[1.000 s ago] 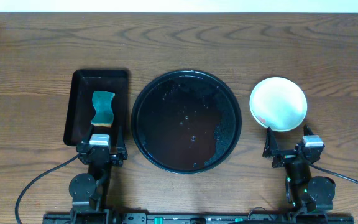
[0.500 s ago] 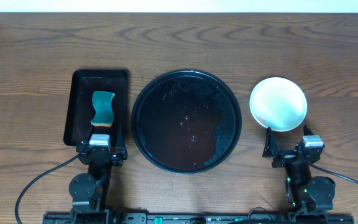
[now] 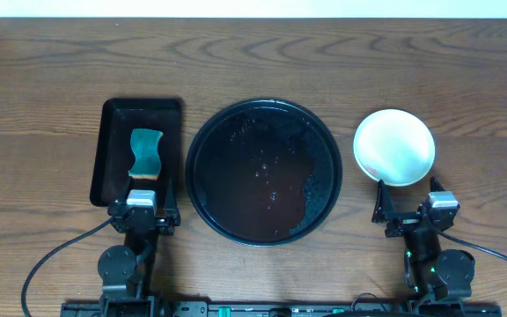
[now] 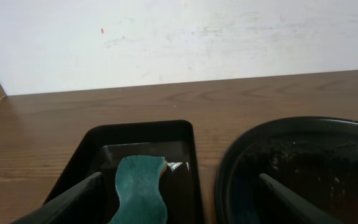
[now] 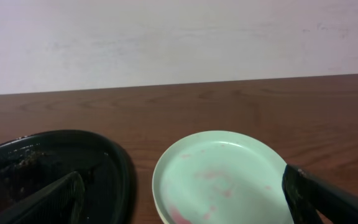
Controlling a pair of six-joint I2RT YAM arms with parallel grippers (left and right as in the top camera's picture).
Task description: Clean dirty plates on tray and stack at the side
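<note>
The large round black tray sits mid-table, wet and speckled, with no plates on it; it also shows in the left wrist view and the right wrist view. One pale plate with faint red smears lies on the table right of the tray; it shows pale green-blue in the right wrist view. Any plates beneath it are hidden. My left gripper is open near the front edge; it shows in the left wrist view. My right gripper is open and empty just in front of the plate, also in the right wrist view.
A smaller rectangular black tray left of the round tray holds a teal sponge, which also shows in the left wrist view. A pale wall runs behind the table's far edge.
</note>
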